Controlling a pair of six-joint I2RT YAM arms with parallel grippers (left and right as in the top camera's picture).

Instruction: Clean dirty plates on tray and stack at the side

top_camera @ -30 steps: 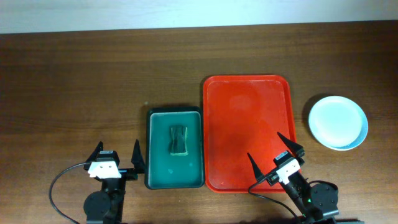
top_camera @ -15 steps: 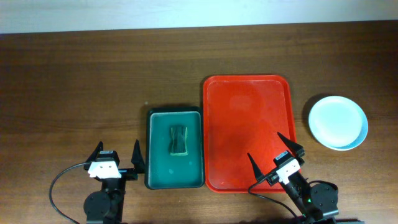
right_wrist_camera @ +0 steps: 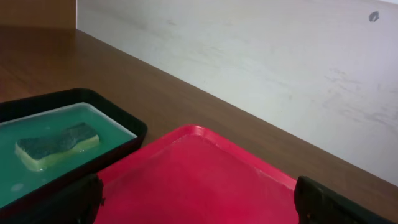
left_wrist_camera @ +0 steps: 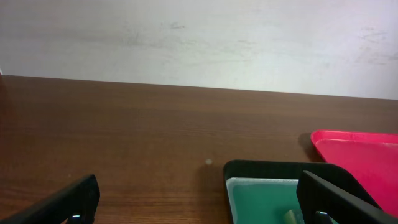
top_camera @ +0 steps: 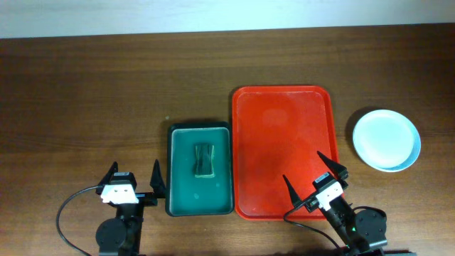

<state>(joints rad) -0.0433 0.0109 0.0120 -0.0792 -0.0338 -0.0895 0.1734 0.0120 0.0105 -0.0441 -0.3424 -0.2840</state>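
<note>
The red tray point(top_camera: 283, 152) lies bare at centre right; it also shows in the right wrist view point(right_wrist_camera: 205, 180) and at the right edge of the left wrist view point(left_wrist_camera: 367, 155). The plates point(top_camera: 387, 140) sit as a pale mint stack on the table to the right of the tray; I cannot tell how many are in it. My left gripper point(top_camera: 133, 179) is open and empty near the front edge, left of the green tray. My right gripper point(top_camera: 313, 178) is open and empty over the red tray's front right corner.
A dark green tray point(top_camera: 201, 168) with a sponge point(top_camera: 205, 158) in it stands just left of the red tray; both show in the right wrist view, tray point(right_wrist_camera: 118, 127) and sponge point(right_wrist_camera: 57, 144). A white wall runs behind the table's far edge.
</note>
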